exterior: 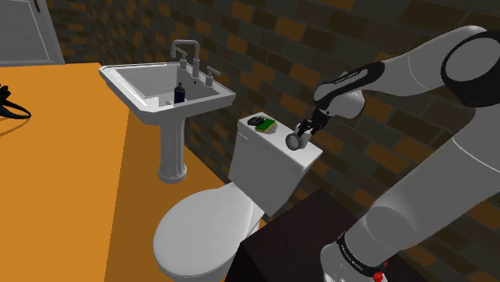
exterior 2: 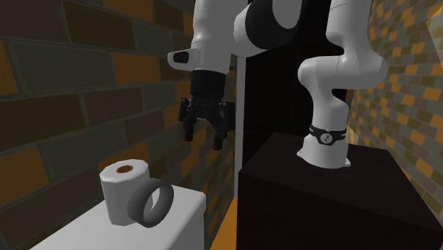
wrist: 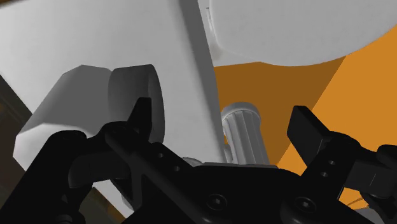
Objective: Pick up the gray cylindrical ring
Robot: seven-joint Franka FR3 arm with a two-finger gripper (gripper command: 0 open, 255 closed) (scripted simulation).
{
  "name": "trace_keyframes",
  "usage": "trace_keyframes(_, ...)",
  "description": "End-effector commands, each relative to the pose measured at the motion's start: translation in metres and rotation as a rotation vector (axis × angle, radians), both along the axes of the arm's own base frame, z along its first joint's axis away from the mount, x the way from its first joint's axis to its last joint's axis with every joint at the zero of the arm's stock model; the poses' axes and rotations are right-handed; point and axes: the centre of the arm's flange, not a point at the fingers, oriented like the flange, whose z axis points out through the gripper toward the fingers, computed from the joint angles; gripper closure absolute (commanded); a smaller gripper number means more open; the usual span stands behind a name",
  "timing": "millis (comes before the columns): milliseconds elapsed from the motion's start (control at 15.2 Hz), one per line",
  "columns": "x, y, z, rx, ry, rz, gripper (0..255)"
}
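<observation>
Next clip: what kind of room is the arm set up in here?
Most likely a bathroom. There is a white toilet with its tank behind it, a white pedestal sink next to it, and a toilet roll standing on the tank's lid.

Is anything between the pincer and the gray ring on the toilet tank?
Nothing: in the second exterior view the open pincer hangs above the gray ring with bare air between them. The white roll stands beside the ring, off that line.
</observation>
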Motion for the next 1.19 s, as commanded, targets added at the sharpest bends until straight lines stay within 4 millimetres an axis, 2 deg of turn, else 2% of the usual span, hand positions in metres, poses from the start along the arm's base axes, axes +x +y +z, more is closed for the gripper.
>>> trace_keyframes(0,0.006,-0.018,-0.015,-0.011,-0.014,0.000,0)
trace_keyframes(462,0.032,-0.081,-0.060,-0.038,-0.057,-0.001,0)
trace_keyframes(924,0.032,-0.081,-0.097,-0.038,-0.057,-0.001,0)
trace_keyframes(1056,0.032,-0.081,-0.100,-0.038,-0.057,-0.001,0)
trace_keyframes(1122,0.033,-0.082,-0.099,-0.038,-0.057,-0.001,255)
